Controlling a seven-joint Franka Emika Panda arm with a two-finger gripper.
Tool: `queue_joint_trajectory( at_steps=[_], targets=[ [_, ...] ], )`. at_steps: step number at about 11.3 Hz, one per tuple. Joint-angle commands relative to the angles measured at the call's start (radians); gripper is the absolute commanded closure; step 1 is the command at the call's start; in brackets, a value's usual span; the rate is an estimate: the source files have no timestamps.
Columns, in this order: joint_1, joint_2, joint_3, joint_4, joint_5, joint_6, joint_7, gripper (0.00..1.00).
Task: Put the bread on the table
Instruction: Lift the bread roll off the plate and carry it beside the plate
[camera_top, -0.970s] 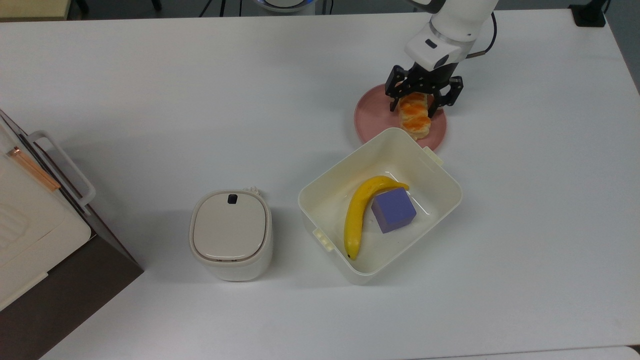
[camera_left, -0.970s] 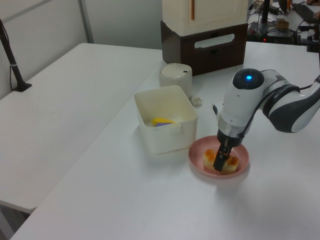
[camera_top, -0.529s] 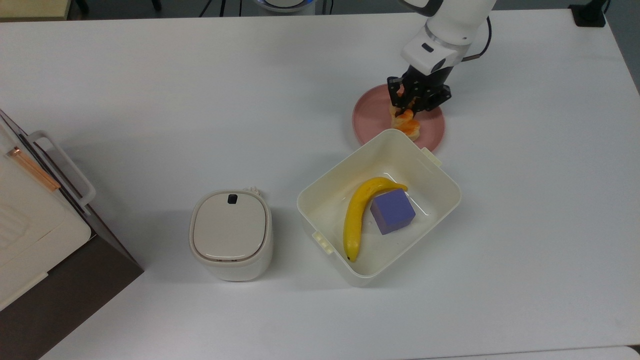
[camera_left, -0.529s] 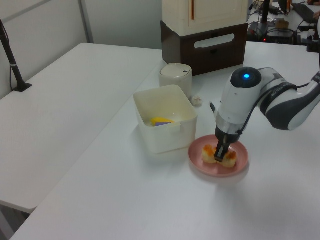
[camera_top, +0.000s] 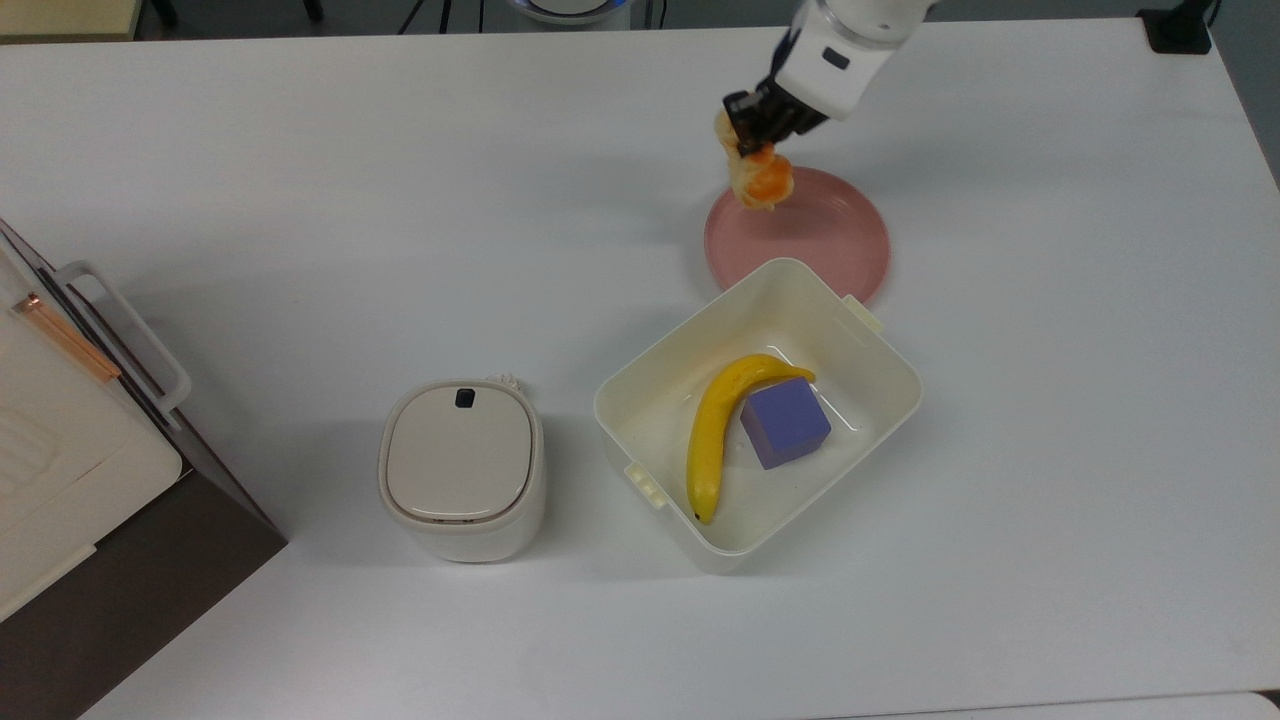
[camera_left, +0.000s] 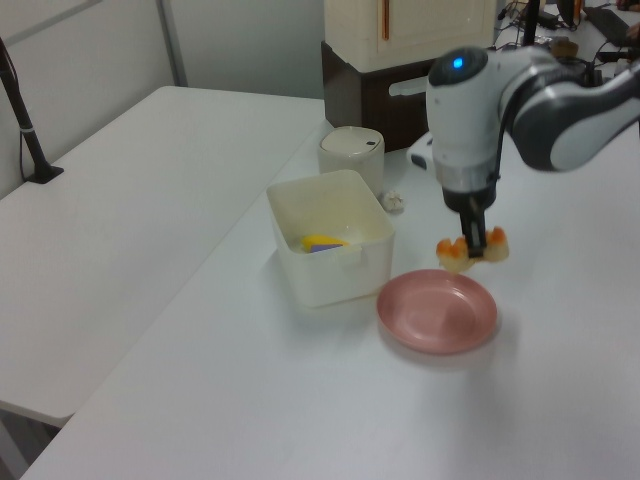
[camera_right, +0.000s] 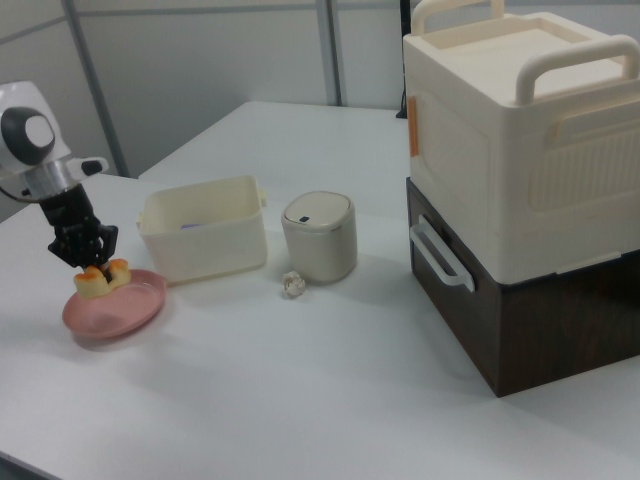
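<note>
The gripper (camera_top: 757, 128) is clamped on the bread (camera_top: 758, 178), which hangs in the air clear of every surface. In the top view the roll sits over the upper left rim of the pink plate (camera_top: 830, 240); in the left view the gripper (camera_left: 476, 244) holds the bread (camera_left: 472, 252) above the far edge of the plate (camera_left: 437, 312), with open space between roll and dish. In the right view the gripper (camera_right: 84, 258) carries the bread (camera_right: 99, 279) just above the plate (camera_right: 125, 305) at the right view's left. The roll shows a glazed orange-brown top and pale sides, and it is pinched near its middle with both ends protruding past the black fingers (camera_left: 478, 240). The plate is bare and rests on the white table (camera_top: 300, 200). Just beside the plate, toward the top view's bottom, stands a cream plastic bin (camera_top: 880, 400) holding a yellow banana (camera_top: 712, 435) and a purple block (camera_top: 786, 422), the two touching. To the top view's left of the bin stands a small cream container with a closed lid (camera_top: 460, 465), apart from the bin. A small crumpled white scrap (camera_right: 292, 284) lies on the table near that container. A cream lidded crate with handles (camera_right: 520, 130) sits stacked on a dark brown box (camera_right: 540, 310) at the table's edge, well apart from the plate.
</note>
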Motion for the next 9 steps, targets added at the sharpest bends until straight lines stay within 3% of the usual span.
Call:
queue_joint_trajectory(
  at_steps=[1, 4, 7, 9],
  targets=[
    [-0.123, -0.025, -0.005, 0.0, 0.008, -0.026, -0.136, 1.0],
    [-0.28, -0.011, -0.008, -0.011, -0.023, 0.04, -0.182, 1.0],
    [-0.302, 0.027, -0.015, -0.087, -0.116, 0.1, -0.165, 1.0],
    [-0.299, 0.05, -0.015, -0.118, -0.13, 0.149, -0.145, 1.0]
  ],
)
